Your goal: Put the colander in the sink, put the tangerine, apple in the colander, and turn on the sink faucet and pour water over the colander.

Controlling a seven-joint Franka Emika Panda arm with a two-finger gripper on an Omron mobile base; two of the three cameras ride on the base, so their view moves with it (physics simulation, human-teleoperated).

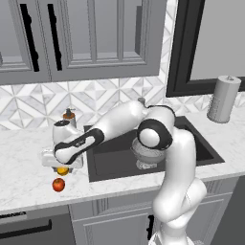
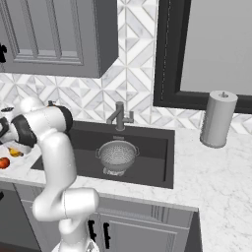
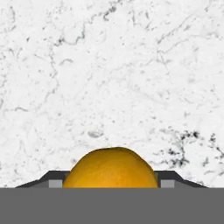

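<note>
Colander (image 2: 117,155) sits in the sink (image 2: 156,162), just in front of the faucet (image 2: 119,118). Both fruits are on the marble counter (image 1: 28,184) to the left of the basin: the tangerine (image 3: 110,168) directly under the gripper (image 1: 63,166), the apple (image 1: 58,184) just beside it, toward the counter's front edge.

Jaws: the hand view shows the two fingertips (image 3: 54,180) standing either side of the tangerine, very close to its flanks. Whether the pads are actually bearing on the skin I cannot tell — call it partway closed around the fruit, grip not confirmed.

Risks, as judged from here:
- A round, smooth fruit could squirt out sideways if the pads meet it off-centre or above its widest part. It would then roll on the flat marble.
- The apple is near enough that a nudged tangerine, or a finger on the way up, could knock it toward the front edge, and nothing there would stop it.
- Lifting before the pads are seated would leave the fruit behind or drop it short of the basin.

Room to move: the counter between fruit and sink is bare, so the carry to the right looks unobstructed. A soap dispenser (image 1: 69,116) stands behind the hand near the wall — keep clear on the lift. Over the basin the faucet spout overhangs the back, so approach the colander from the front side.
</note>
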